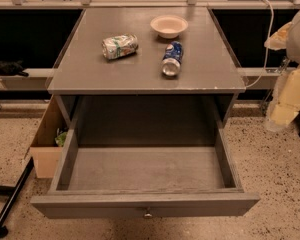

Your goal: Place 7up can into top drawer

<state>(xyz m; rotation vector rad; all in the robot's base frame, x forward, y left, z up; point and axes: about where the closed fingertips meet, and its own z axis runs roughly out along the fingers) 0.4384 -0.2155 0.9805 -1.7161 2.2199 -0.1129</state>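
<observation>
Camera view: gripper (pixel 287 101) at the right edge, well apart from the can; whether it is apart or together cannot be told.
Can (pixel 120 46) lies on the cabinet top (pixel 140 76), left of centre. Drawer (pixel 145 204) is open. Judged: pickup and placing remain.

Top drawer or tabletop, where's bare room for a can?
The open grey wooden drawer is entirely bare inside. The grey tabletop is free along its front edge; the dented silver-green can, blue can and pale round bowl crowd its middle and back. The hand sits at the far right.
</observation>
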